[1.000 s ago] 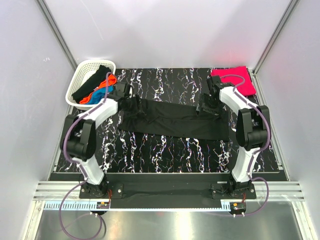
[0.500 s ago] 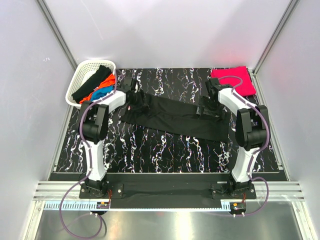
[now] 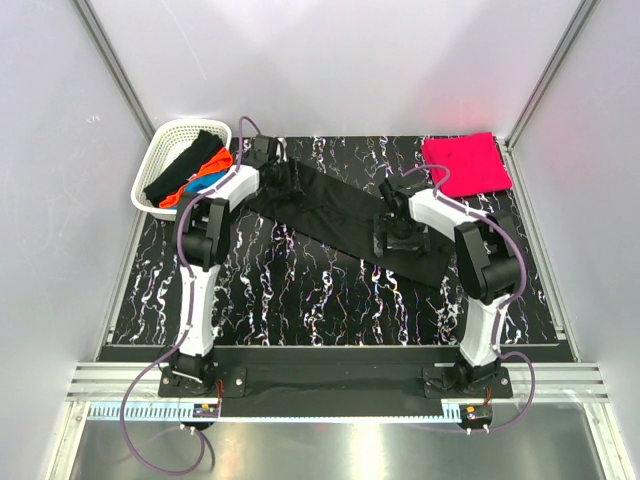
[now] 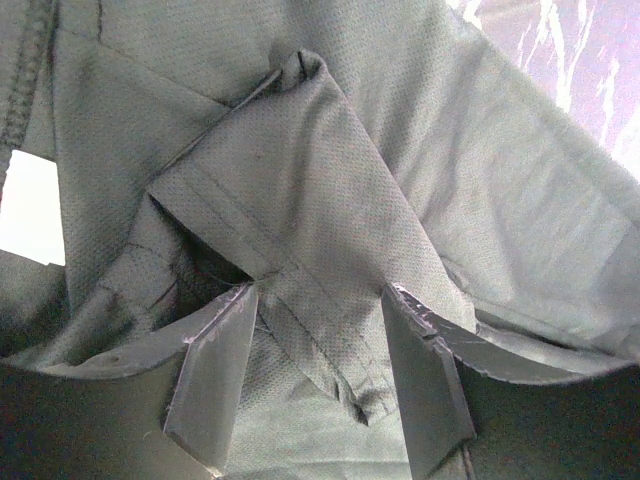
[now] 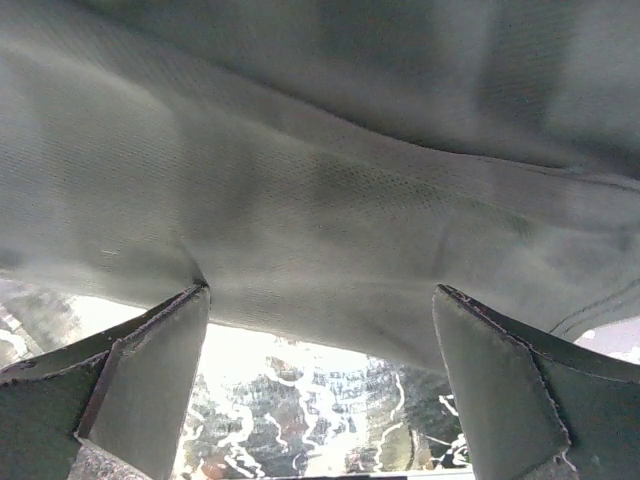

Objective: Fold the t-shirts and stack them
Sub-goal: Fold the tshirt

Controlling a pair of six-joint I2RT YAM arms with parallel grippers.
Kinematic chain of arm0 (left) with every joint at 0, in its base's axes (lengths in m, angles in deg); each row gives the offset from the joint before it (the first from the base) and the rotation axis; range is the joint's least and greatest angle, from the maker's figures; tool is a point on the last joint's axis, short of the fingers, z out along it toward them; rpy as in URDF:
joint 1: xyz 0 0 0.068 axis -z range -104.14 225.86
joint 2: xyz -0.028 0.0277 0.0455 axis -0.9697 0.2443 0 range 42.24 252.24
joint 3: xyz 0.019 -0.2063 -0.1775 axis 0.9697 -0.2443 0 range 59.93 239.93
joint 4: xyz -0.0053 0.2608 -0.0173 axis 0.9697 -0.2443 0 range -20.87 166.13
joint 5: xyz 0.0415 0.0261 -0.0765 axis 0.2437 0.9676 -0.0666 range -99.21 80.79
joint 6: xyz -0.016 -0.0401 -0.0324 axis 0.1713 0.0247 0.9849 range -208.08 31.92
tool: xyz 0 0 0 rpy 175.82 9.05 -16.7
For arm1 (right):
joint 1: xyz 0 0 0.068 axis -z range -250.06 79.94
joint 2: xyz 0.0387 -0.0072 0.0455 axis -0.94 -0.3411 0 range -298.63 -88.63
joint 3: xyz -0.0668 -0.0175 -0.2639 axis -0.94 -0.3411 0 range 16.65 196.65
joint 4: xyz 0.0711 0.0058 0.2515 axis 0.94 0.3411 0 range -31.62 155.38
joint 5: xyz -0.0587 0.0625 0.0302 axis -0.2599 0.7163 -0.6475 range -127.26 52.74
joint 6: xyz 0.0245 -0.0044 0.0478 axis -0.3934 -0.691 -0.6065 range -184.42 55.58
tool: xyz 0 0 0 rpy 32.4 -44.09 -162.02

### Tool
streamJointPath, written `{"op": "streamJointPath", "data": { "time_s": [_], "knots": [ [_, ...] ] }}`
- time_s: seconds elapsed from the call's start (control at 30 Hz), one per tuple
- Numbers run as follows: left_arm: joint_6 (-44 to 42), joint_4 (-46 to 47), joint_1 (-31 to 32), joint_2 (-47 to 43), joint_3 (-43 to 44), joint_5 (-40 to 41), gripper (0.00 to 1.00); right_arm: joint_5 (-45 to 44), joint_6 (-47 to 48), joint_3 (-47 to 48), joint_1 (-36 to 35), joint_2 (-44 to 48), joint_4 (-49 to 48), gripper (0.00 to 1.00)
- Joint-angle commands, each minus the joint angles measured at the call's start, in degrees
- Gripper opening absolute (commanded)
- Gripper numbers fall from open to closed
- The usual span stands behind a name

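**Operator:** Report the condition of the right gripper [image 5: 322,290].

**Technician:** Released. Its two fingers [image 5: 150,380] stand wide apart. The large black t-shirt of soft cloth [image 5: 320,200] hangs across the view just beyond the fingertips. Its lower edge touches the tip of the finger on the left of the wrist view. The cloth lies past the tips, not between the pads.

**Operator:** Locate the garment.

**Technician:** In the top view it lies as a long band on the black, white-veined marble-patterned table [image 3: 300,300]. The band slants from the near right toward the far left. The right gripper sits over the nearer, right-hand portion of the band.

**Operator:** Report the condition of the left gripper [image 4: 320,290].

**Technician:** Resting on the large black t-shirt. The fingers [image 4: 215,375] are partly closed. A folded, stitched hem strip lies flat beneath their tips, not squeezed between the inner faces. The gripper is over the far left end of the band.

**Operator:** List the items farther back.

**Technician:** A folded bright pinkish-red t-shirt [image 3: 465,163] lies flat at the far right corner, apart from the black band. A white lattice plastic basket [image 3: 190,125] stands at the far left corner, near the left gripper. It holds a bunched black shirt [image 3: 180,165], an orange shirt [image 3: 213,160] and a blue shirt [image 3: 208,182].
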Motion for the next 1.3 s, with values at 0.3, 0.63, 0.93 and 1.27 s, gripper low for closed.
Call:
{"op": "streamJointPath", "data": {
  "time_s": [0.3,0.63,0.93,1.27],
  "knots": [
    [1.1,7.8,-2.5,12.7,13.9,-11.3,0.60,11.3,-7.8,3.5,-15.8,-5.5,0.6,1.00],
    [1.5,10.8,-3.3,13.3,21.0,-22.8,0.60,22.4,-19.4,13.5,-24.5,-5.1,-4.1,1.00],
    [1.7,9.0,-3.9,-2.3,9.4,-19.9,0.62,6.5,-12.1,3.6,-23.4,10.1,0.3,1.00],
    [8.6,8.6,3.4,-12.7,-10.8,1.6,0.60,18.8,-5.3,-12.4,-7.2,27.2,-0.8,1.00]
  ]
}}
